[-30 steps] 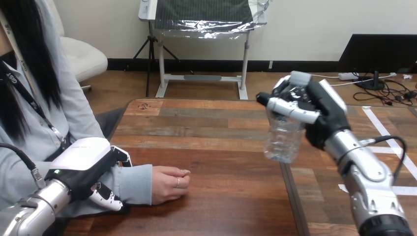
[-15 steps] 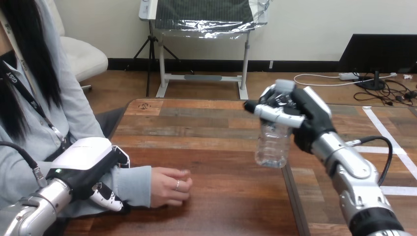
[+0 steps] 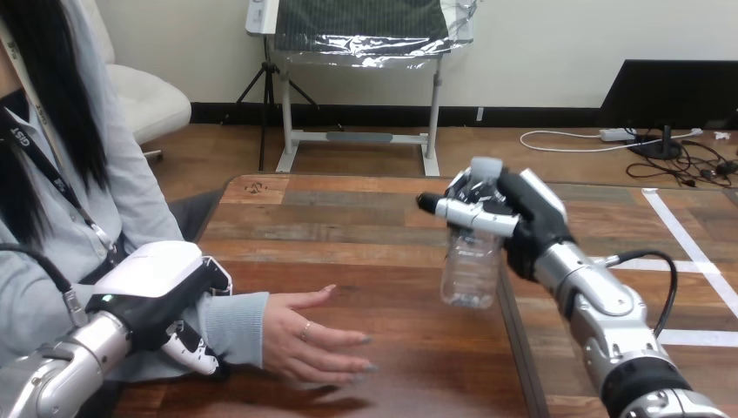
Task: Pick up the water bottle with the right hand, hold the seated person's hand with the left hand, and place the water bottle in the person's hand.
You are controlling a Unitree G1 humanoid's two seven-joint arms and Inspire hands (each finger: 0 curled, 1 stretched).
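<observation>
Pickup looks done: right hand clamps the water bottle aloft; left hand curls round the person's forearm. Handover remains; the person's hand lies open, empty.

No text, label or number is readable on the water bottle or on the worktop.

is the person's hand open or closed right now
Open: the person's hand is held just over the table with its fingers stretched out flat and the thumb raised, holding nothing.
</observation>
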